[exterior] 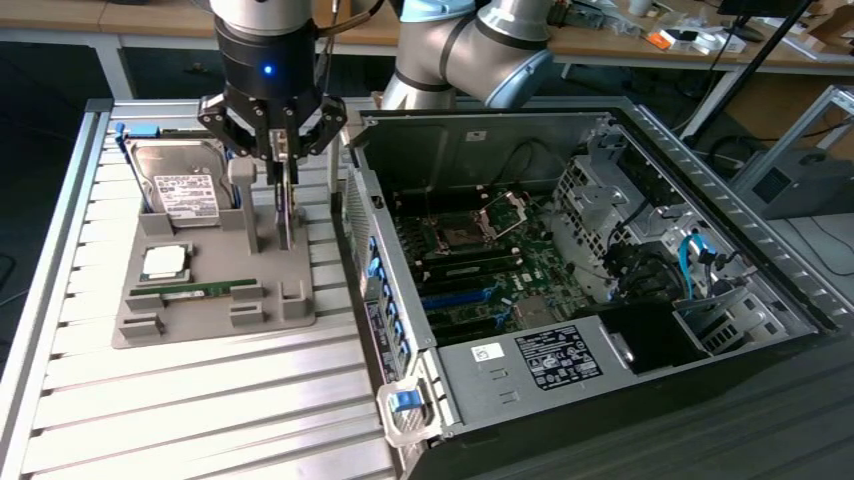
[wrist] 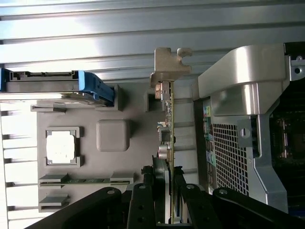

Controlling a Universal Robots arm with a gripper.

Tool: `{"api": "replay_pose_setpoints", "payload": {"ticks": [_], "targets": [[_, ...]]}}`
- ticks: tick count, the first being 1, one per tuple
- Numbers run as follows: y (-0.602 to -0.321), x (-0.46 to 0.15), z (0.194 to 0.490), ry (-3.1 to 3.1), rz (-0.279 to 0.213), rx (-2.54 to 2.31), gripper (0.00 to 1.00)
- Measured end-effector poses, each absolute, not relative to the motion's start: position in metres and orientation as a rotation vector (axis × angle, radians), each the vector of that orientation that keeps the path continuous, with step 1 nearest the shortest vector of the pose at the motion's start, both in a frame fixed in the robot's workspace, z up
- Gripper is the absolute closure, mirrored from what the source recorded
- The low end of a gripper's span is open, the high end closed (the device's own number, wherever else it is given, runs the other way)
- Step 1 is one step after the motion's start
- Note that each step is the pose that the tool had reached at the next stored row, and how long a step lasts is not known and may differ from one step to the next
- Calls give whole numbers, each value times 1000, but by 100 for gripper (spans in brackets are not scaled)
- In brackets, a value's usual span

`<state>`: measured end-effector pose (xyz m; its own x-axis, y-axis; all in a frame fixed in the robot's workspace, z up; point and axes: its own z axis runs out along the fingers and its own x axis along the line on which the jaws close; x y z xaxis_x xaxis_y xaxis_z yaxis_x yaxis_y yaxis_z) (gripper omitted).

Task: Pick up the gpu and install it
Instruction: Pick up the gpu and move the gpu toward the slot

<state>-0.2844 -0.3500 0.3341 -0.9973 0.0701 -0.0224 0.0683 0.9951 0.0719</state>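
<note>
The gpu (exterior: 286,220) stands on edge, a thin green card under my gripper (exterior: 282,175), over the right side of the grey holder tray (exterior: 200,322). In the wrist view the gpu (wrist: 167,119) runs away from the fingers (wrist: 143,200), with its silvery end bracket (wrist: 167,67) at the far end and the black cooler near my gripper (wrist: 167,198). Both fingers press on the card's two faces, so the gripper is shut on it. I cannot tell whether its lower edge is clear of the tray.
The tray also holds a hard drive (exterior: 180,185), a processor chip (exterior: 164,262) and a memory stick (exterior: 200,290). On the exterior view's right, the open computer case (exterior: 400,330) lies with its motherboard (exterior: 481,255) exposed. In the wrist view the case wall (wrist: 248,95) is close beside the card.
</note>
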Motion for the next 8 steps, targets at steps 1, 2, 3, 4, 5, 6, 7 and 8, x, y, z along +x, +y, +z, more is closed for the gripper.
{"api": "replay_pose_setpoints", "payload": {"ticks": [1,2,3,4,5,6,7,8], "targets": [[-350,-284,335,3113,111,108,73],[-350,-284,335,3113,111,108,73],[-350,-284,335,3113,111,108,73],[-350,-284,336,3113,111,108,73],[-350,-284,336,3113,111,108,73],[-350,-284,336,3113,111,108,73],[-350,-284,337,3113,111,108,73],[-350,-284,337,3113,111,108,73]]}}
